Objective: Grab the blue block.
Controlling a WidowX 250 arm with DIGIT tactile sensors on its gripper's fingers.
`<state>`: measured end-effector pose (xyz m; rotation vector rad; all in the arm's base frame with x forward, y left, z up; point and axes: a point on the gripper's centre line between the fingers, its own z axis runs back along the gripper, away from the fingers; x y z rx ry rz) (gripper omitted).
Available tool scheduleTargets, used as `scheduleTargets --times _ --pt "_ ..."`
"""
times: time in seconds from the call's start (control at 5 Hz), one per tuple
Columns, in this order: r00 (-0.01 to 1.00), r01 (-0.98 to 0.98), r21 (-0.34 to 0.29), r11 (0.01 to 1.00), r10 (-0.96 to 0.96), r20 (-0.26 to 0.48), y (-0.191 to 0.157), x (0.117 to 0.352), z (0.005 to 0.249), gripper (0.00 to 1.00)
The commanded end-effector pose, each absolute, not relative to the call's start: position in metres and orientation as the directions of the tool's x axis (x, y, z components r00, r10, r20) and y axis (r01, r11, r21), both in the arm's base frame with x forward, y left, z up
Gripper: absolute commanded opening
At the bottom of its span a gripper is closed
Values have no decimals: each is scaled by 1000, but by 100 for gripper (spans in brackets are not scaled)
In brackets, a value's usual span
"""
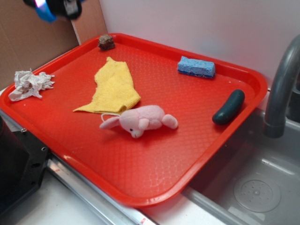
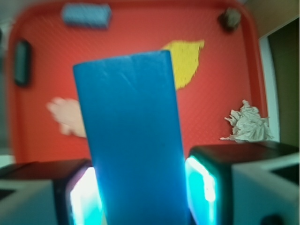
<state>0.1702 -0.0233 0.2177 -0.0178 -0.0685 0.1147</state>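
Observation:
The blue block [image 2: 131, 136] is a smooth bright-blue bar held between my two pads [image 2: 201, 185] in the wrist view; it points away from the camera, high above the red tray [image 2: 211, 93]. My gripper [image 2: 140, 192] is shut on it. In the exterior view my gripper [image 1: 56, 7] is blurred at the top left edge, well above the tray's far left corner, with a bit of the blue block [image 1: 44, 13] showing below it.
On the red tray [image 1: 164, 159] lie a pale blue sponge [image 1: 196, 67], a yellow cloth [image 1: 114, 87], a pink plush toy [image 1: 139, 120], a dark green pickle [image 1: 228, 107] and a brown lump [image 1: 106, 42]. A crumpled paper [image 1: 29, 84] sits at the left rim. A grey faucet [image 1: 281, 89] and a sink [image 1: 253, 187] are at right.

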Motion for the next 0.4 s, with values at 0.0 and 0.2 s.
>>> scheduleTargets --times 0.0,0.2 --pt "963 -267 -81 960 268 2 -16 169 246 0" --pt "936 -351 26 936 351 24 -3 161 235 0"
